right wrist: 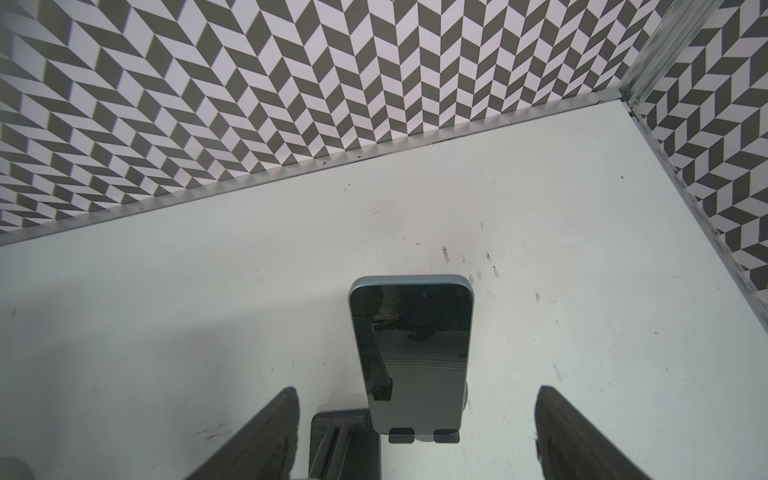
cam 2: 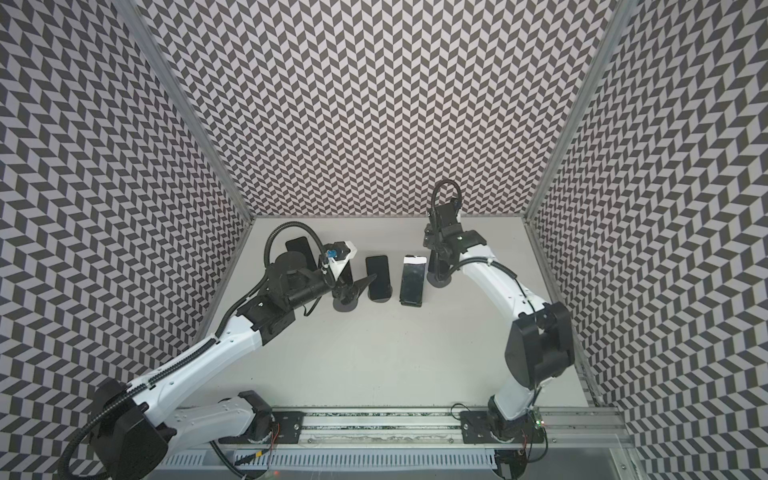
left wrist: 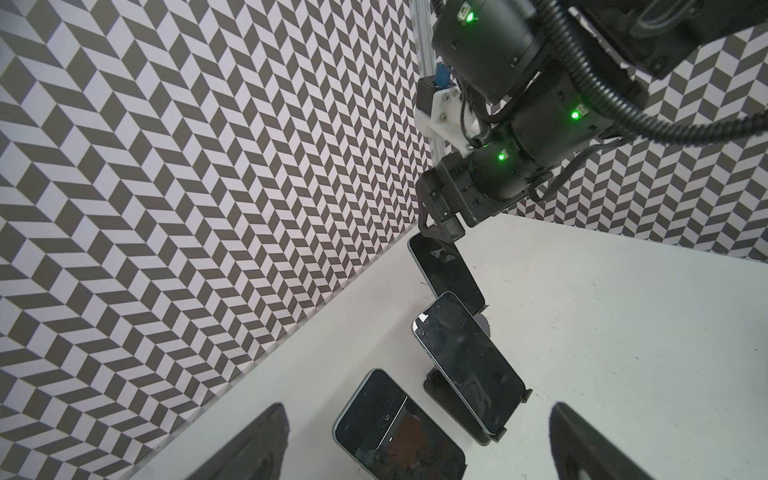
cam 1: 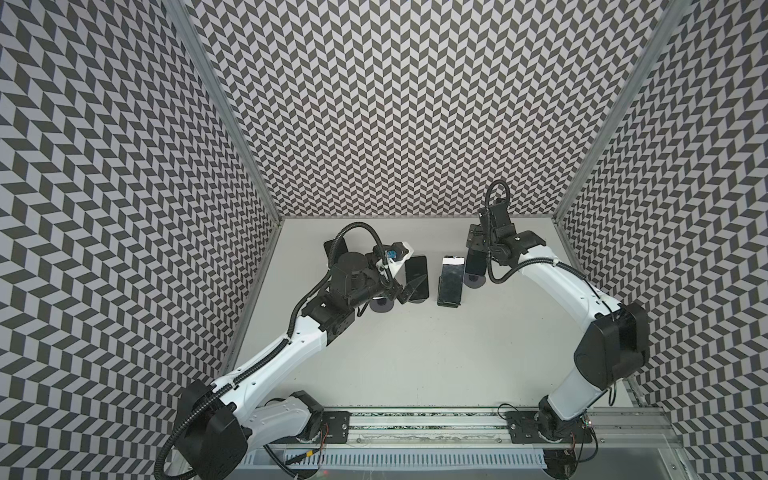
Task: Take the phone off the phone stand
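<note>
Hands both spread, nothing pinched. Left hand is low over the desk, its fingers wide to either side of a dark phone without touching it. This phone leans back on its own stand, just beside the middle stand. The middle phone leans back on that stand with its lower edge caught in the front lip. Right hand hangs above the right phone, and its fingers are parted on both sides of the phone's lower end with a clear gap each side. The right phone is seated in its round-base stand, tilted back, bottom edge resting in two small tabs; screen dark and reflective. In both top views the three phones form a row across the middle of the desk: left phone, middle phone, right phone. A fourth, rear phone sits behind the left arm near the back corner and is partly covered by the arm, so its support cannot be told. A dark round base shows under the left wrist; what it carries is hidden.
</note>
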Action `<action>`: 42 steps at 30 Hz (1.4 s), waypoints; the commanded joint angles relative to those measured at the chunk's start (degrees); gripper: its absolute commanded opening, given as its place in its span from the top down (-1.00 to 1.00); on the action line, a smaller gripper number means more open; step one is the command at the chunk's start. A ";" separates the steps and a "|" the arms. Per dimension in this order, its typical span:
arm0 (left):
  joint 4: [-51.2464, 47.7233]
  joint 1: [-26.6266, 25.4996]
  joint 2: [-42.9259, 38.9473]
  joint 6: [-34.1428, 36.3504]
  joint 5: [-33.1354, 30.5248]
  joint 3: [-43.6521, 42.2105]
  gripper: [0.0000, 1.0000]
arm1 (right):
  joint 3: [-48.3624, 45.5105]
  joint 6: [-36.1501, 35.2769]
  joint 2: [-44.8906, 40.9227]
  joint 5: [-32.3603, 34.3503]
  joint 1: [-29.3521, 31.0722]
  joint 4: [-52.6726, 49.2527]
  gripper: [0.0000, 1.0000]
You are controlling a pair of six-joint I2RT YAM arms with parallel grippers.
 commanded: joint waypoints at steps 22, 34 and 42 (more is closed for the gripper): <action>2.80 -0.15 2.86 7.65 5.67 2.80 -0.97 | 8.59 6.26 9.73 0.58 -0.99 -3.64 -0.69; 1.31 -1.00 4.70 9.46 10.82 4.20 -1.00 | 9.66 5.61 12.45 -4.72 -2.92 -3.16 -0.71; 1.47 -2.09 5.23 13.55 7.04 4.17 -1.00 | 11.09 5.62 14.14 -4.16 -3.10 -3.82 -0.74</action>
